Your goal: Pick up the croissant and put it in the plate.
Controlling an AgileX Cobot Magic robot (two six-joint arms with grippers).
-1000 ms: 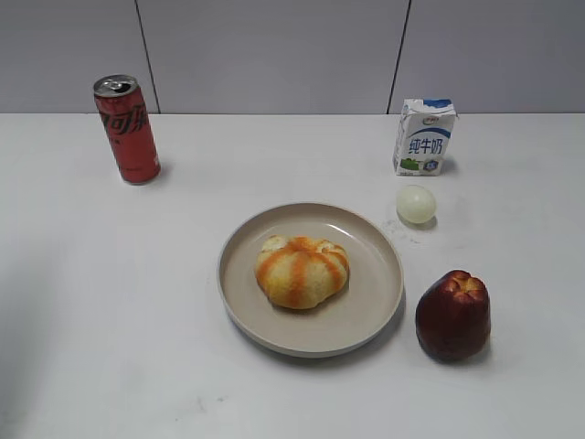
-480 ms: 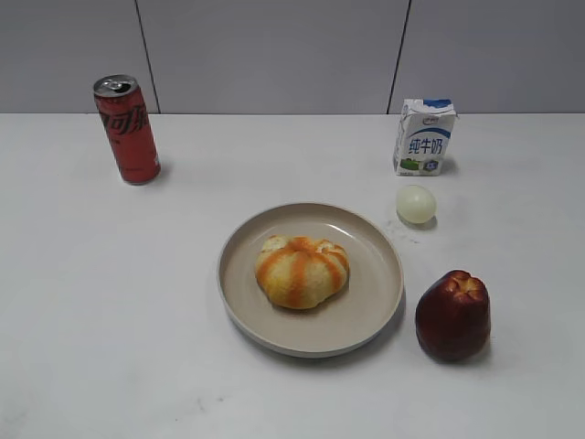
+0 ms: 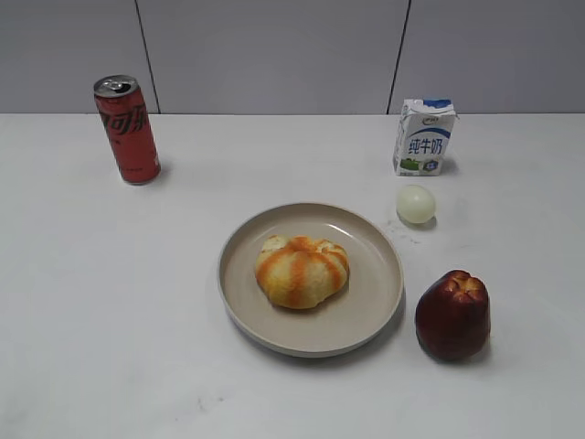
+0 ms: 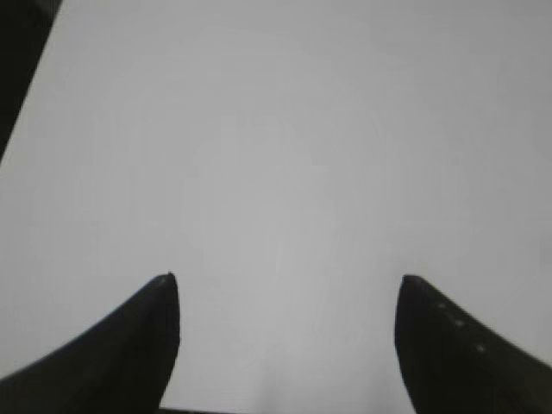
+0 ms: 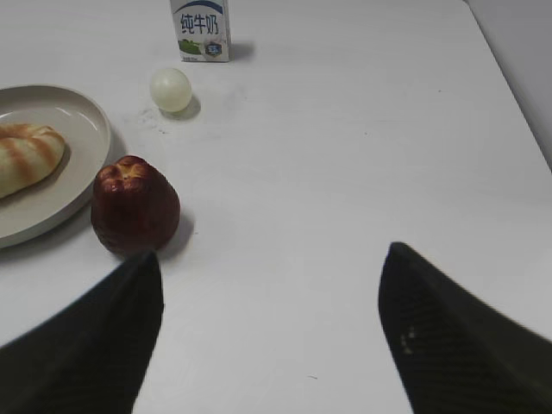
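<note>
The croissant (image 3: pixel 302 271), a lumpy bun with orange and pale yellow stripes, lies in the middle of the beige plate (image 3: pixel 375 302). Both also show at the left edge of the right wrist view: the croissant (image 5: pixel 26 157) on the plate (image 5: pixel 78 185). My right gripper (image 5: pixel 272 259) is open and empty over bare table, to the right of the plate. My left gripper (image 4: pixel 285 280) is open and empty over bare white table, with neither object in its view. Neither gripper shows in the exterior view.
A dark red apple (image 3: pixel 452 315) stands just right of the plate and close to my right gripper's left finger (image 5: pixel 135 204). A pale ball (image 3: pixel 415 204), a milk carton (image 3: pixel 424 137) and a red can (image 3: pixel 126 129) stand farther back.
</note>
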